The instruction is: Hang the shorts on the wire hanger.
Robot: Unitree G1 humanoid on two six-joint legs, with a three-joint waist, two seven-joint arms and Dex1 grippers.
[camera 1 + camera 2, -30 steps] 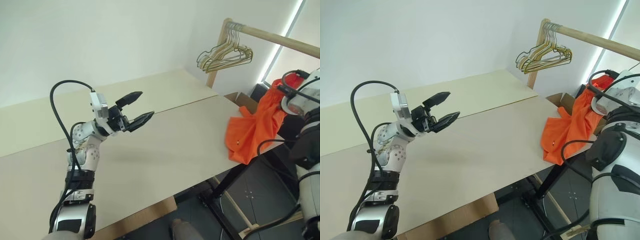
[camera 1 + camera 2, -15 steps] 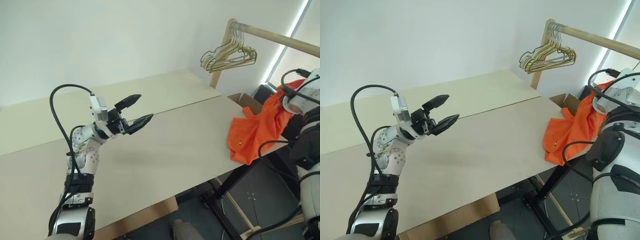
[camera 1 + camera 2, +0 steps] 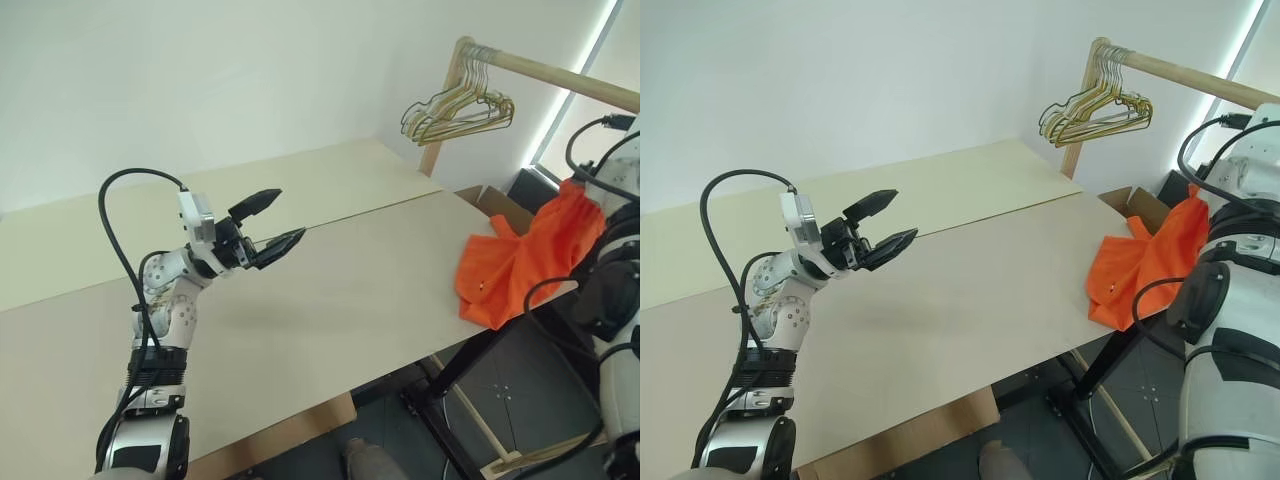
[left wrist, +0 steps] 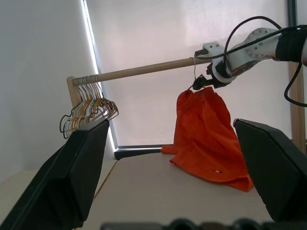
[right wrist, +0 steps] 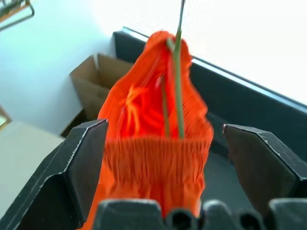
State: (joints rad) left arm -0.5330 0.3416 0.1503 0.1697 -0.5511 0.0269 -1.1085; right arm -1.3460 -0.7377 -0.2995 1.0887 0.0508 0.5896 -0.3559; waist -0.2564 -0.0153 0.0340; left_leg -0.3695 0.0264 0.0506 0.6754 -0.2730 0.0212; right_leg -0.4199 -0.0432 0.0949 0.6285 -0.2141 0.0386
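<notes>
The left hand (image 3: 268, 226), fingers apart and empty, hovers over the table (image 3: 330, 300) well away from the shorts (image 4: 206, 136), which hang lengthwise on the wire hanger (image 5: 176, 72) straight before the nearer, spread right hand (image 5: 163, 158).

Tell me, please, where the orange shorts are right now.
The shorts hang on the wire hanger from the wooden rail at the robot's right, hem resting on the table's corner.

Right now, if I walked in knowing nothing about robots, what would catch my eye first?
The bright orange fabric shorts, hanging from a thin wire hanger on the wooden rail and trailing onto the pale table's right end. The right hand is open beside their top. The left hand hovers open over the table.
</notes>
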